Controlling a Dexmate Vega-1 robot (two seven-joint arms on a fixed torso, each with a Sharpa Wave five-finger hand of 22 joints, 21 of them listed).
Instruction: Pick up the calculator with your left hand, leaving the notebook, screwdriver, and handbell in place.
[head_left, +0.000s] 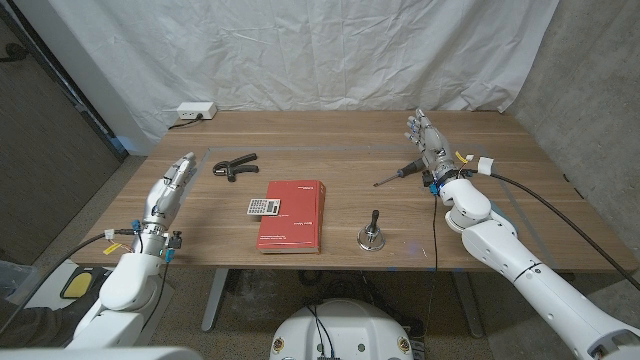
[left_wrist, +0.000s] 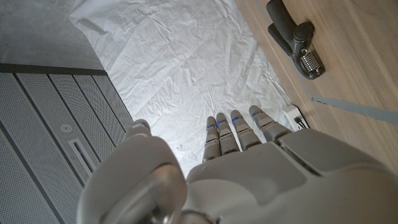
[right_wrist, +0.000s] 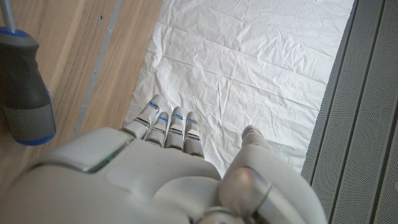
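the calculator (head_left: 263, 207) keys are too small to read; the screwdriver (right_wrist: 23, 93) is cut off at the picture's edge.

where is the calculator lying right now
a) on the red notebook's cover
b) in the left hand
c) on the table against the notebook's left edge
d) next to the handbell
a: in the head view the calculator lies on the cover at the left edge of the red notebook, while the left hand is apart from it and holds nothing.

White rounded arms, grey fingers (left_wrist: 239, 134) with blue bands.
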